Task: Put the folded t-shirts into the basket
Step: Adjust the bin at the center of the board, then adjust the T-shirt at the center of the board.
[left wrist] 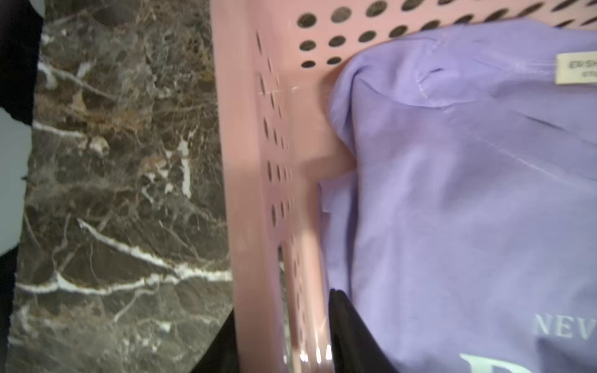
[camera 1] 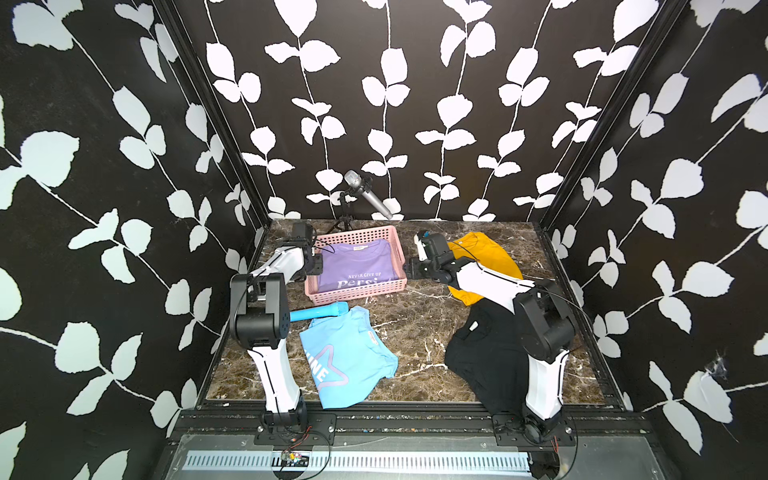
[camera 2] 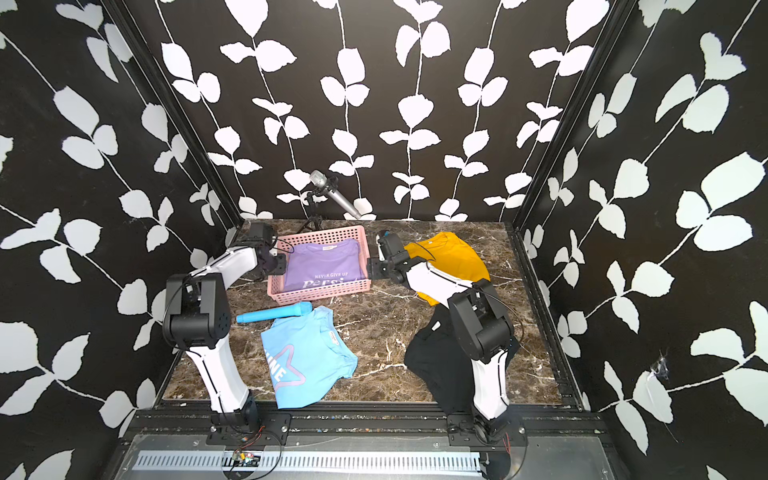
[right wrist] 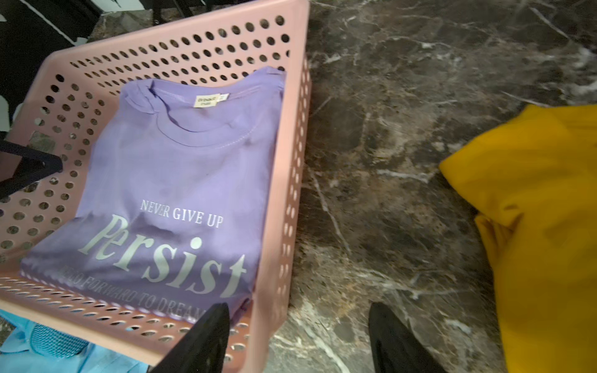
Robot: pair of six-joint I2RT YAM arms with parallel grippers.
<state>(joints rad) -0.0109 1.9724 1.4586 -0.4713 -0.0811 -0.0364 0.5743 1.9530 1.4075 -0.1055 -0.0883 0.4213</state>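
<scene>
The pink basket (camera 1: 357,293) (camera 2: 324,295) stands at the back of the table, and the lilac "Persist" t-shirt (camera 1: 357,262) (right wrist: 187,168) lies folded inside it. On the table lie the light blue t-shirt (camera 1: 345,357), the black t-shirt (camera 1: 482,357) and the mustard t-shirt (camera 1: 486,253) (right wrist: 533,210). My left gripper (camera 1: 318,264) (left wrist: 284,342) is part open around the basket's left wall (left wrist: 245,161), one finger on each side. At the basket's right wall my right gripper (camera 1: 409,268) (right wrist: 297,339) stands open, one finger over the basket and one over the table.
A blue toy microphone (camera 1: 320,311) lies between the basket and the light blue shirt. A silver microphone (camera 1: 365,193) on a small tripod stands behind the basket. Patterned walls close in the marble table (camera 1: 415,324) on three sides.
</scene>
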